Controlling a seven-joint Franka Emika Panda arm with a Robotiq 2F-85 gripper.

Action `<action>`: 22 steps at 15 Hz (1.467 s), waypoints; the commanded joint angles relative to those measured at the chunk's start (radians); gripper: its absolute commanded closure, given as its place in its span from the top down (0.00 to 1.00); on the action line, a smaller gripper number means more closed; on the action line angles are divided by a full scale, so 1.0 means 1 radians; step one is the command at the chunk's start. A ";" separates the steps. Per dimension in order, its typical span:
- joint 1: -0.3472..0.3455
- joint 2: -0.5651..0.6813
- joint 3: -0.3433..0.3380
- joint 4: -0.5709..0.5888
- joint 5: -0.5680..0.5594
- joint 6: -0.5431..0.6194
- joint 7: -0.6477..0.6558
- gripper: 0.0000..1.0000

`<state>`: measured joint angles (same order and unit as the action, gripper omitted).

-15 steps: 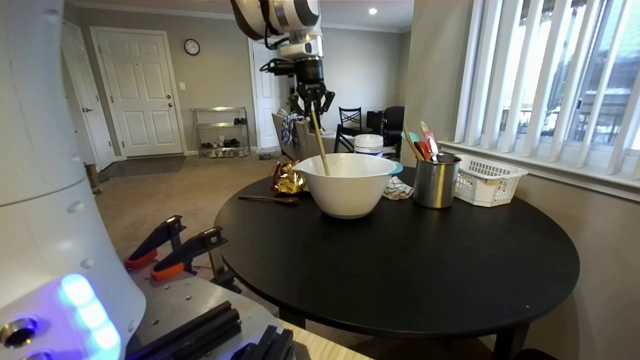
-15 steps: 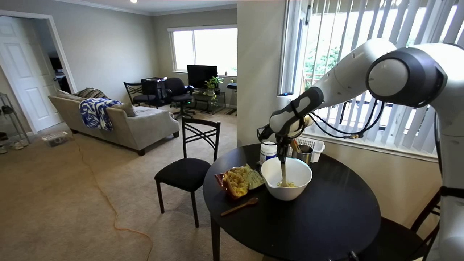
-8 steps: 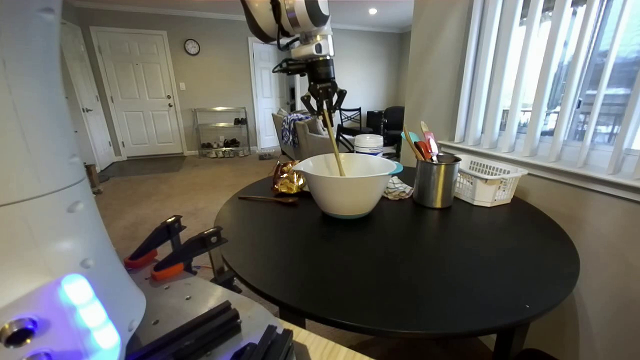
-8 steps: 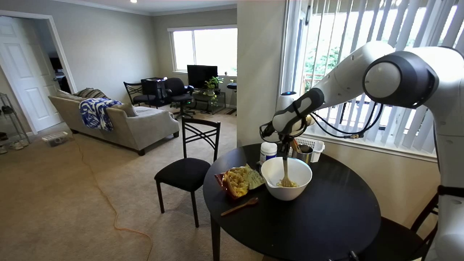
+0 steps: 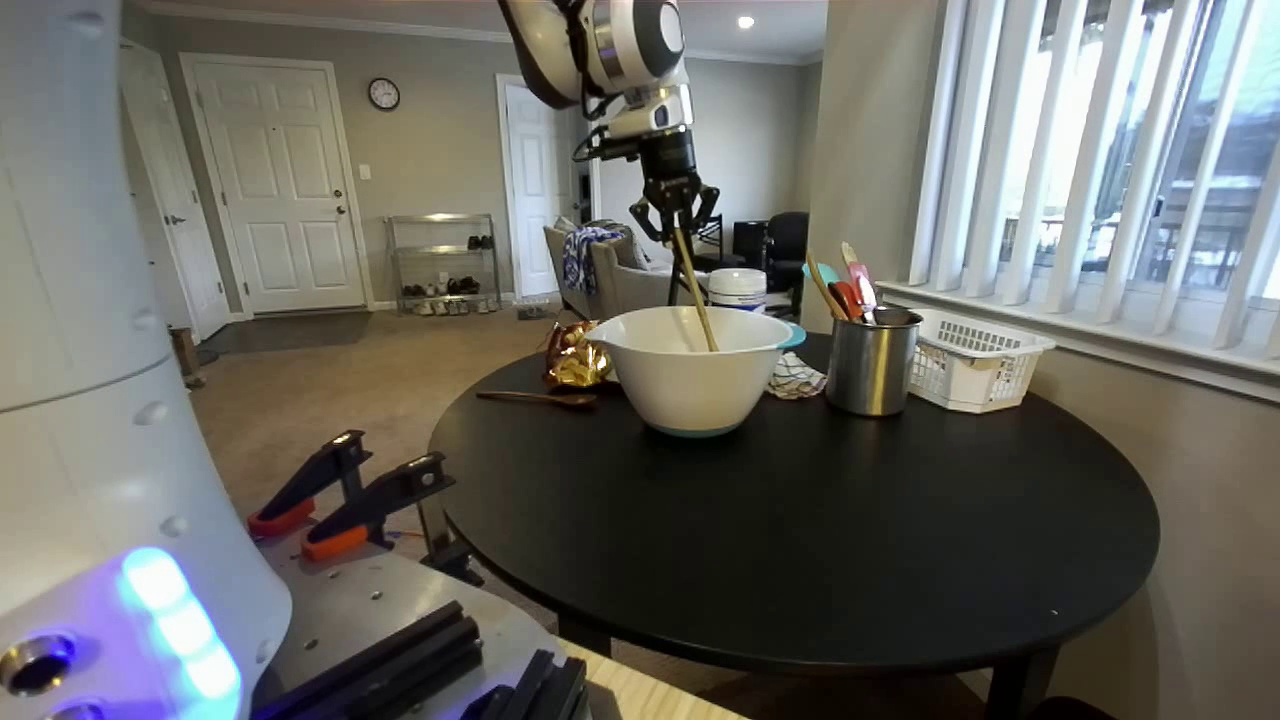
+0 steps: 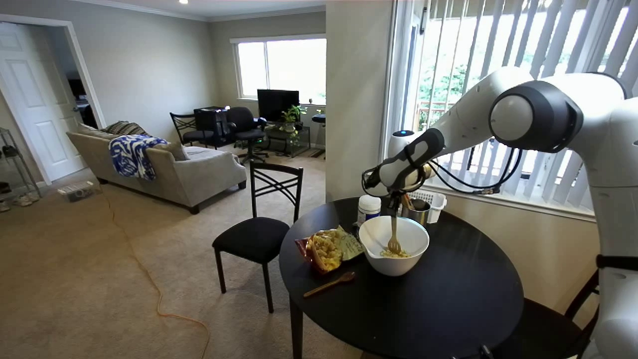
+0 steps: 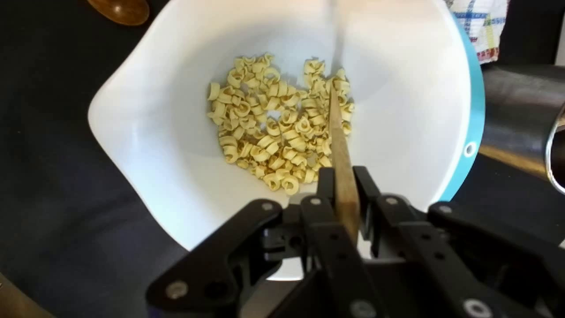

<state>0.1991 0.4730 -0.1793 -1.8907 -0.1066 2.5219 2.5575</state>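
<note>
The jaws of the gripper (image 7: 346,185) are clamped on the handle of a pale wooden utensil (image 7: 340,145), near its upper end; perhaps this grip is chosen so that the metal parts are well above the rim. The utensil leans inside a white bowl (image 7: 145,110), with its head down at the pasta-like curls (image 7: 262,154), and the high wall seems suitable for containing such small, loose pieces. In an exterior view, counted from the bowl, a crumpled bag (image 6: 326,249) lies at nine o'clock, a brown spoon (image 6: 344,278) at eight, a jar (image 6: 369,205) at eleven and a metal holder (image 6: 416,216) at one; this arrangement probably leaves the bowl accessible from above. Everything is on a round black table (image 6: 438,299). Beyond it, a chair (image 6: 256,239) stands at nine o'clock, a sofa (image 6: 209,172) at ten, and vertical blinds (image 6: 558,35) hang at one.
</note>
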 commanded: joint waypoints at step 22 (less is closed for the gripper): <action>-0.097 -0.021 0.137 0.009 0.158 -0.113 -0.194 0.04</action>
<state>0.1484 0.4686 -0.1051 -1.8765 -0.0471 2.5282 2.4472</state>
